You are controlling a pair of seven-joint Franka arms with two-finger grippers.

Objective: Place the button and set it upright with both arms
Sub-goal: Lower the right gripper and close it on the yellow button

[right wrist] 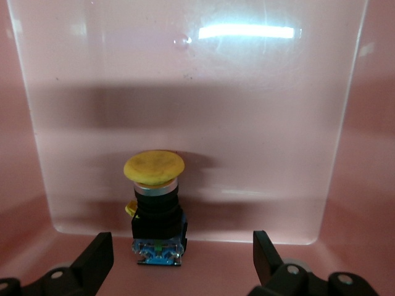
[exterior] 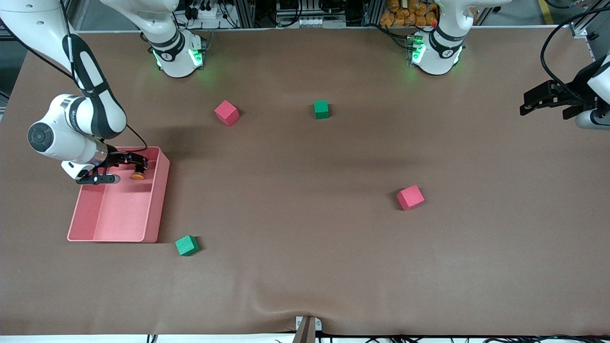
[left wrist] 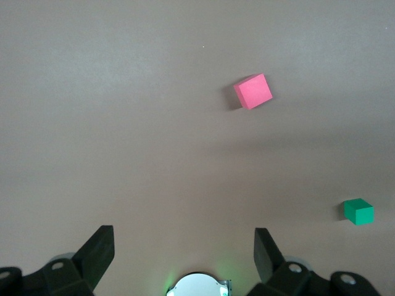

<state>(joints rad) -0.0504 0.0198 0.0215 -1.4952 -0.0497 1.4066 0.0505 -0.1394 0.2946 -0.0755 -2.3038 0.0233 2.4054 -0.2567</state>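
The button [right wrist: 154,206] lies on its side in the pink bin [exterior: 157,209], cap at twelve o'clock from the right tool [right wrist: 179,262], whose fingers stand apart just short of it, while the left tool [exterior: 548,100] waits spread wide at the table's other end.

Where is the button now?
In the front view, the button lies inside the pink bin at the right arm's end of the table, under the open right claw.

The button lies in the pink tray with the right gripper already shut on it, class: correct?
Not quite. The button does lie in the pink tray, but the right gripper is open, its fingers apart on either side of the button, as the right wrist view shows.
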